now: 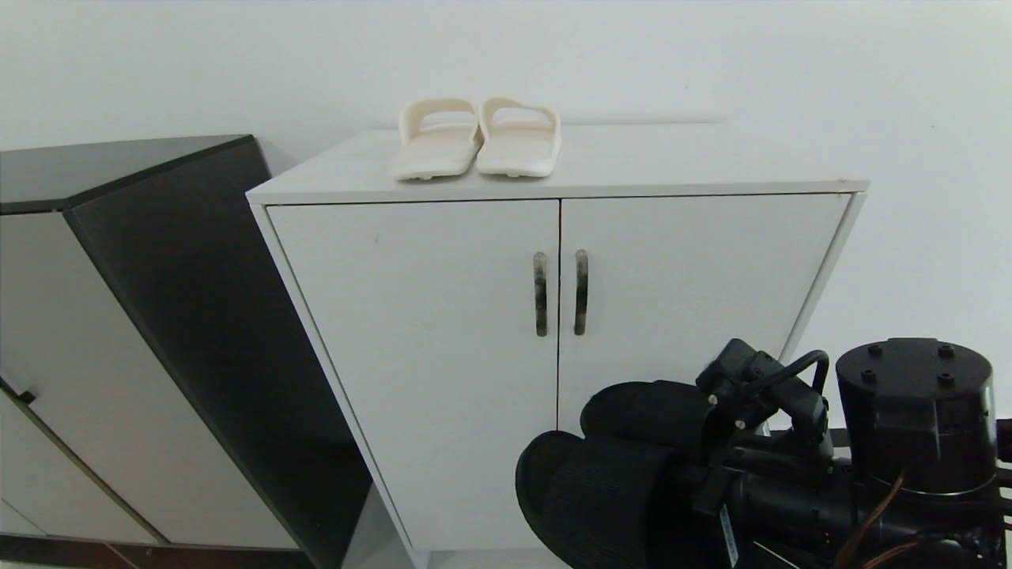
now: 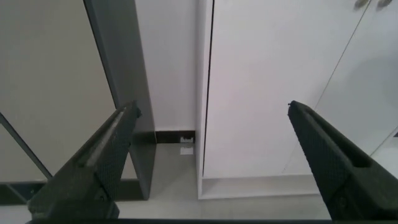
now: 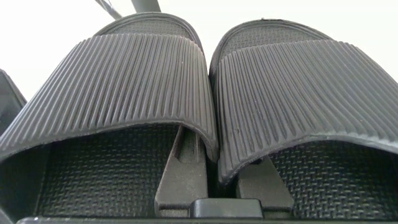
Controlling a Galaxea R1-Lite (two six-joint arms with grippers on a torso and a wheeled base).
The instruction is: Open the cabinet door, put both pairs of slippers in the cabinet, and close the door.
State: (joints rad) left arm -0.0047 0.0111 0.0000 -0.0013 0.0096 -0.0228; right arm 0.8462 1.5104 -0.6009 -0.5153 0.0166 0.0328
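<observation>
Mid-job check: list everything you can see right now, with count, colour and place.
cream slippers: 2, cream, side by side on top of the cabinet
black slippers: 2, black, held low in front of the cabinet
cabinet: 1, white, against the wall, both doors shut
handles: 2, dark, either side of the door seam
side unit: 1, black, left of the cabinet
left pincer: 1, black, open, low by the cabinet's left edge
right pincer: 1, black, shut on the black slippers

A white cabinet [image 1: 672,162] bears cream slippers [image 1: 477,144] on top.
</observation>
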